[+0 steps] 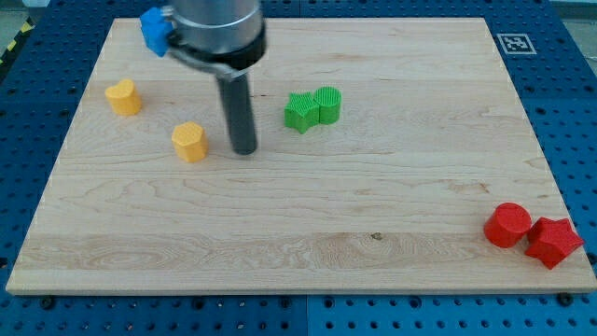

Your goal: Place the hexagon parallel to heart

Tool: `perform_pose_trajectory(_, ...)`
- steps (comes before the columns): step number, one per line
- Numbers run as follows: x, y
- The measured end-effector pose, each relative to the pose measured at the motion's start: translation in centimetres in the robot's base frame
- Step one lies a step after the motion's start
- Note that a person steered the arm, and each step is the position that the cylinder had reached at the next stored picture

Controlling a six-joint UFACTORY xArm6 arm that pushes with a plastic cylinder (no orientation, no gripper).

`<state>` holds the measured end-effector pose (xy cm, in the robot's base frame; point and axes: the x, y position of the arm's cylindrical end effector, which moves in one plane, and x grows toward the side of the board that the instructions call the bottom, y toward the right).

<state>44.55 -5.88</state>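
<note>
A yellow hexagon block [189, 142] lies on the wooden board at the view's left of centre. A yellow heart block [123, 96] lies up and to the left of it, near the board's left edge. My tip [244, 150] rests on the board just to the right of the hexagon, with a small gap between them. The rod rises from the tip to the arm's dark body at the view's top.
A blue block [153, 30] sits at the top left, partly hidden by the arm. A green star [299, 113] touches a green cylinder [327, 104] right of my tip. A red cylinder [508, 225] and a red star [553, 242] lie at the bottom right corner.
</note>
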Motion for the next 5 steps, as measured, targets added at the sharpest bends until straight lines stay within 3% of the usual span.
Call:
perform_pose_trajectory(2, 2.7, -5.8)
perform_pose_trajectory(3, 1.3, -10.2)
perform_pose_trajectory(5, -4.3, -9.6)
